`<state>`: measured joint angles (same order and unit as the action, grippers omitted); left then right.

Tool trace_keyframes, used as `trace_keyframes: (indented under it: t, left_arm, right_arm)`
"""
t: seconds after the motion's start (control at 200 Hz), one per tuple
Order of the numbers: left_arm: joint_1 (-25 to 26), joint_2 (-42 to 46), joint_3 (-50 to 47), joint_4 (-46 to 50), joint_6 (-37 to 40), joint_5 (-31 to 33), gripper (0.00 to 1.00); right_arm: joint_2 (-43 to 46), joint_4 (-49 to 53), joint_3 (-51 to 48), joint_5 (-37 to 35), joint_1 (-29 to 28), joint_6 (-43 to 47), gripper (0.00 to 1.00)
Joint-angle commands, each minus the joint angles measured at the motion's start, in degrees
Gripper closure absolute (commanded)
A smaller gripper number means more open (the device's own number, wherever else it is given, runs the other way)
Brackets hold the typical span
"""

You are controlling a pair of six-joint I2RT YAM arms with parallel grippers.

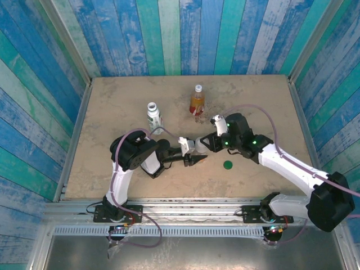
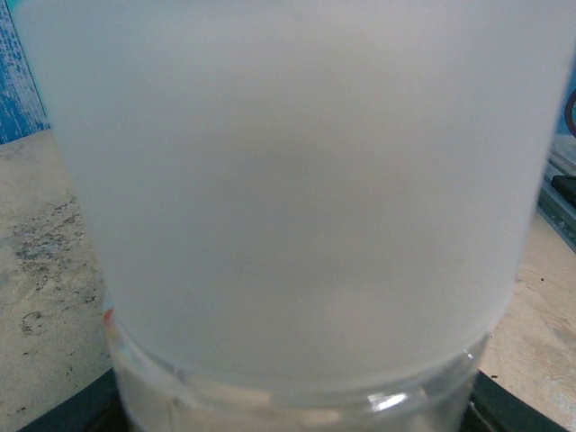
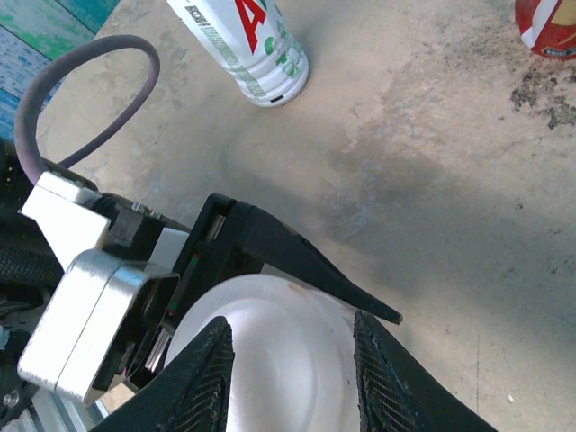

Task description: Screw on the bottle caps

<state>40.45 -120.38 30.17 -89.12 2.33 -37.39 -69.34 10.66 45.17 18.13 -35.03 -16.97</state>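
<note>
Near desk [image 1: 112, 112] centre from above, left gripper [image 1: 194, 161] and right gripper [image 1: 207, 145] meet; green cap [image 1: 228, 165] lies loose at 4 o'clock. Left wrist: wide cap [image 2: 288, 198] sits on the short bottle [image 2: 297, 405] this gripper clamps. Right wrist: fingers [image 3: 202, 378] pinch that cap; any tilt could cross-thread it.

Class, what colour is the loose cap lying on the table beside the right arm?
Dark green. The cap shows best in the top external view.

Blue-green plank walls [image 1: 180, 34] enclose a mottled beige tabletop [image 1: 112, 112], perhaps stone.
</note>
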Motion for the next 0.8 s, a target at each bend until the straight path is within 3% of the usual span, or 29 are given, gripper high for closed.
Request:
trace_keyframes:
  t: [0.0,0.22,0.296,0.351,0.441,0.791]
  left_arm:
    - [-0.21,-3.29,0.24,3.16,-1.67,1.35,0.46]
    - [-0.23,-3.03,0.34,3.76,-1.65,0.54,0.46]
    - [-0.19,-2.90,0.15,3.70,-1.54,0.50,0.46]
    - [-0.19,-2.85,0.15,3.77,-1.45,0.31,0.46]
    - [-0.19,-2.94,0.39,4.10,-1.19,-0.13,0.46]
    - [-0.19,-2.54,0.24,4.91,-0.54,-0.40,0.46]
  right_arm:
    - [2.15,0.59,-3.20,1.74,-0.04,-0.87,0.58]
    - [0.82,-1.08,-3.32,2.85,-0.01,-2.25,0.67]
    - [0.52,-1.16,-2.78,2.48,0.04,-2.77,0.65]
    - [0.77,-1.33,-2.47,1.26,0.07,-3.23,0.58]
    - [0.88,-1.61,-1.33,0.37,0.33,-3.41,0.58]
    - [-2.60,0.33,0.81,1.66,2.24,-2.54,0.73]
